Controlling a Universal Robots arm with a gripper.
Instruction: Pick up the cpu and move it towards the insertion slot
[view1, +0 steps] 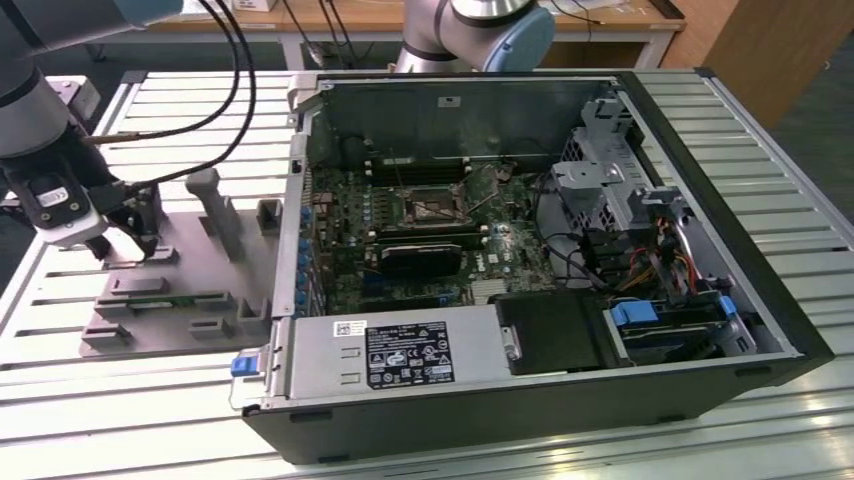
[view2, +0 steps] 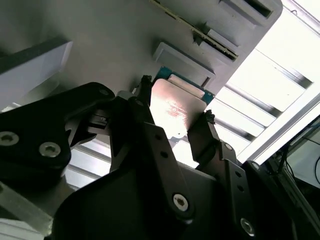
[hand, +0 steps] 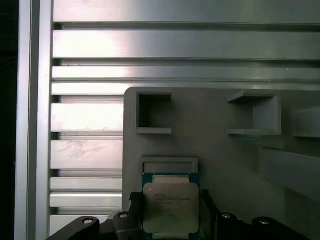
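Black fingers (view2: 150, 140) of the gripper (view2: 176, 100) stand nearest in the second wrist view. There are 2 of them, pressed against opposite edges of the cpu (view2: 175, 107). The chip sits between their tips, its shiny top towards the camera and its green rim showing along the far edge. The jaws are clamped on it.

In the first wrist view the cpu (hand: 171, 202) again lies squarely between the 2 tips of the gripper (hand: 171, 220). Its far edge is just beside 1 low rectangular block (hand: 170, 164) on the grey fixture plate (hand: 215, 145). Whether the chip rests on the plate or is raised off it, I cannot tell. Past that block the plate carries 2 open square frames (hand: 154, 114), set apart from each other.

In the exterior view the gripper (view1: 134, 250) hangs low over the fixture plate (view1: 180, 275) at the exterior view's left. The plate lies on the slatted metal table (view1: 801, 130). Just beside the plate, towards the exterior view's right, lies 1 open computer case (view1: 734, 200). Inside it, on the green board, is the 1 insertion slot (view1: 430, 207), a dark square in a silvery bracket, well apart from the gripper. Close by the slot sits 1 black ribbed block (view1: 418, 258).
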